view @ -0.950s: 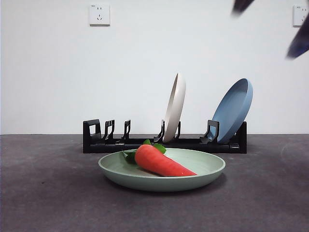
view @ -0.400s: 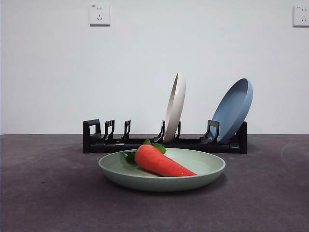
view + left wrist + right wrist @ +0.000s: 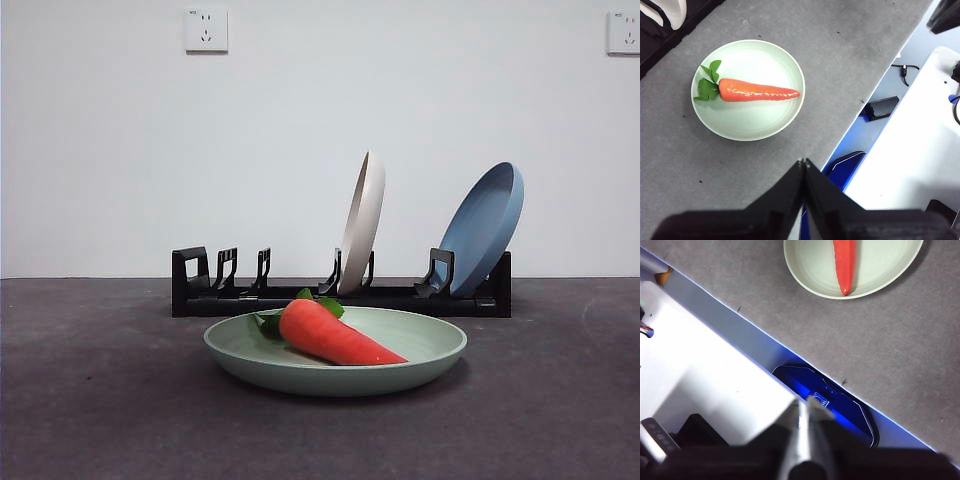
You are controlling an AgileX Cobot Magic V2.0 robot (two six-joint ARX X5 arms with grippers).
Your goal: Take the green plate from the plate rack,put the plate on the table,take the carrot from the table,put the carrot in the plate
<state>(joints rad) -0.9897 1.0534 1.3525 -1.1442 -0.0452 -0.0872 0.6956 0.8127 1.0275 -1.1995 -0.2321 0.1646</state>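
Observation:
The green plate [image 3: 400, 352] lies flat on the table [image 3: 90, 400] in front of the plate rack [image 3: 290, 296]. The carrot [image 3: 335, 335] lies in it, leaves toward the rack. Both show in the left wrist view, the plate [image 3: 757, 120] with the carrot [image 3: 757, 91] across it, and partly in the right wrist view, plate [image 3: 810, 265] and carrot [image 3: 845, 262]. My left gripper [image 3: 803, 162] is shut and empty, high over the table's front edge. My right gripper [image 3: 802, 405] is shut and empty, raised beyond the table's edge. Neither shows in the front view.
A cream-white plate [image 3: 362, 220] and a blue plate [image 3: 485, 228] stand upright in the rack's middle and right slots; its left slots hold nothing. The table's front edge [image 3: 865, 97] drops off to a white base with blue-lit equipment [image 3: 840, 405].
One second ago dark arm tips showed at the front view's top right corner; they have left the view. Plate, carrot and rack have not moved.

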